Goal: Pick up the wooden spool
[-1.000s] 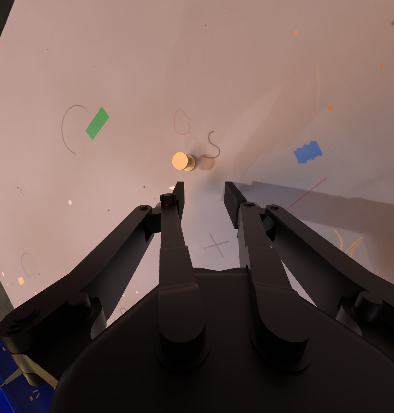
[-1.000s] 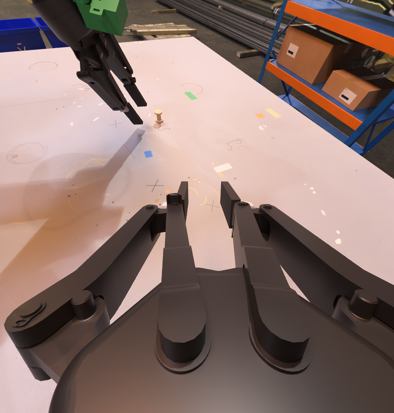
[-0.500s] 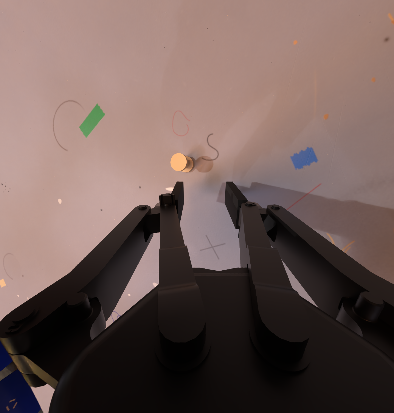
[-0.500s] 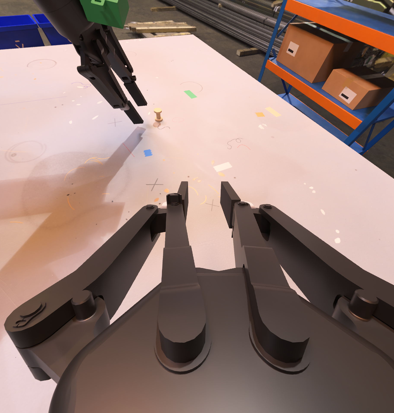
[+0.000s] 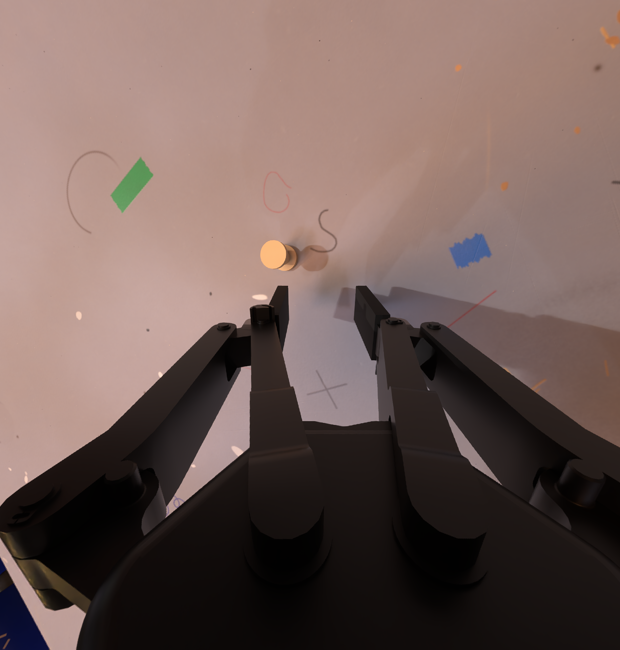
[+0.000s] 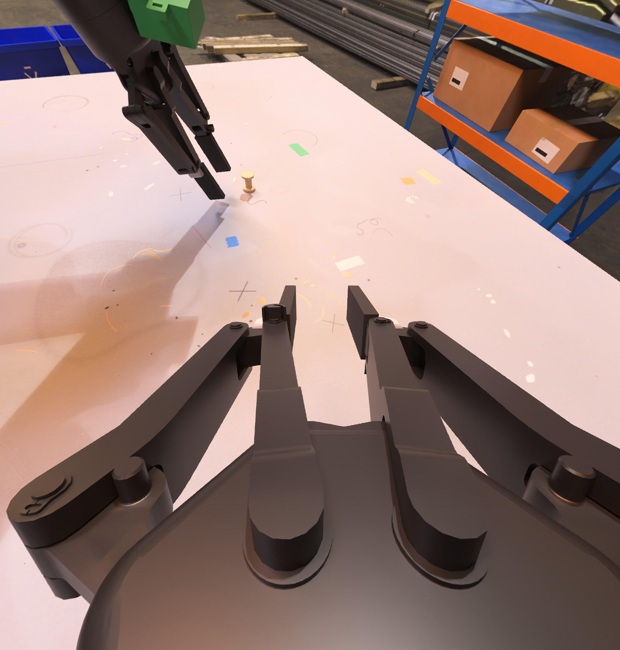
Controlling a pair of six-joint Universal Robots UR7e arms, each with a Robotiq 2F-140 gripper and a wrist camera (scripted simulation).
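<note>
A small light wooden spool [image 5: 277, 255] stands upright on the pale table [image 5: 372, 105]. In the left wrist view it sits just beyond my left gripper [image 5: 321, 295], slightly left of the gap. That gripper is open and empty, hovering above the table. In the right wrist view the spool [image 6: 248, 182] stands mid-table, with the left gripper [image 6: 221, 181] slanting down just to its left. My right gripper [image 6: 322, 293] is open and empty, low over the near part of the table, far from the spool.
Flat tape marks lie on the table: green [image 6: 298, 149], blue [image 6: 232, 241], white [image 6: 349, 263]. An orange and blue shelf rack [image 6: 534, 116] with cardboard boxes stands off the right edge. Blue bins [image 6: 23, 49] stand beyond the far edge.
My left gripper has crept forward and tilted over the table near the spool; the table marks slid slightly in its view. The right gripper has barely moved.
</note>
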